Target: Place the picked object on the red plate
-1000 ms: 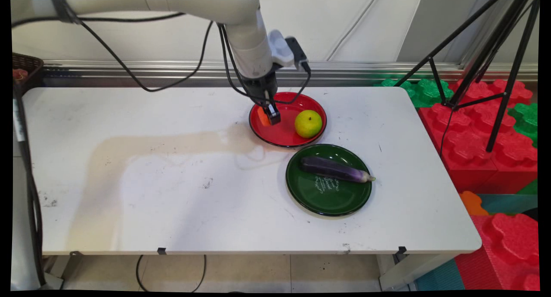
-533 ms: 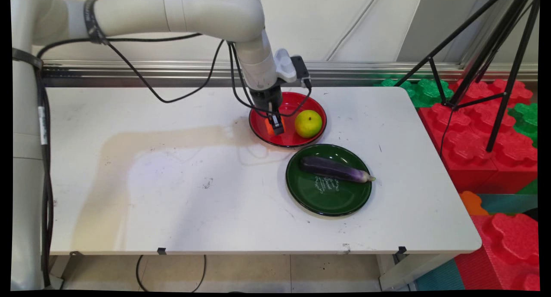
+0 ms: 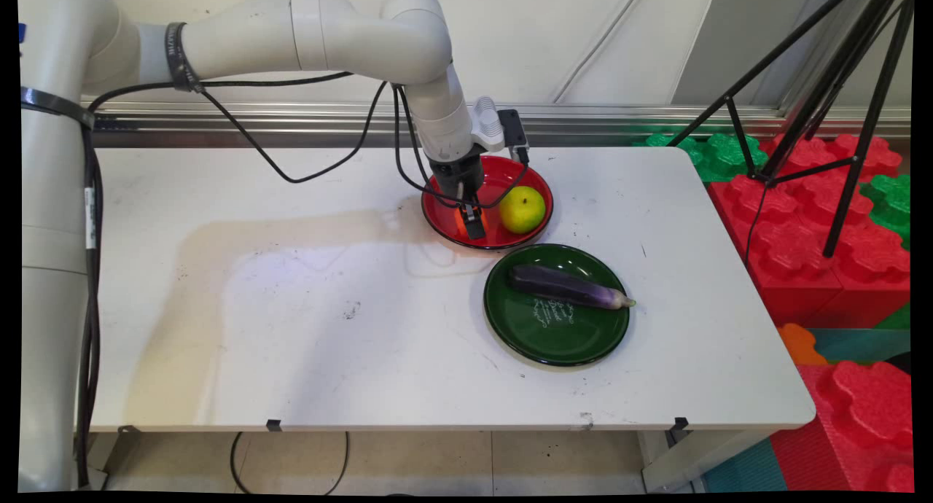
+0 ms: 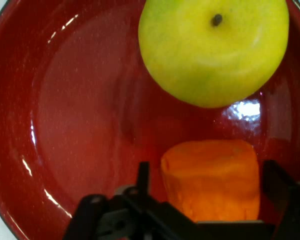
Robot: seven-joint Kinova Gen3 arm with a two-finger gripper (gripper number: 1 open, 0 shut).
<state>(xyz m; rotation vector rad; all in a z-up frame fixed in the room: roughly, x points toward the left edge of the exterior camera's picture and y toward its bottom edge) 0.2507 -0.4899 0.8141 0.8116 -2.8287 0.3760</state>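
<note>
My gripper (image 3: 470,224) is down inside the red plate (image 3: 503,171), at its left side. It is open around an orange chunk (image 3: 461,221), which sits on the plate's floor. In the hand view the orange chunk (image 4: 210,180) lies in the gap between the two black fingers (image 4: 142,175), with the gripper (image 4: 207,176) open around it. A yellow-green round fruit (image 3: 522,209) lies in the same plate just to the right of the gripper; the hand view shows the fruit (image 4: 215,50) right beyond the chunk, above the red plate (image 4: 75,125).
A green plate (image 3: 554,335) with a purple eggplant (image 3: 568,287) stands in front of the red plate, nearly touching it. Black tripod legs (image 3: 794,117) and red and green foam blocks (image 3: 824,226) stand off the table's right end. Black cables (image 3: 306,171) hang from the arm.
The gripper has come down and slightly toward the near side with the orange chunk, deeper into the red plate. The fruit and the eggplant have not moved.
</note>
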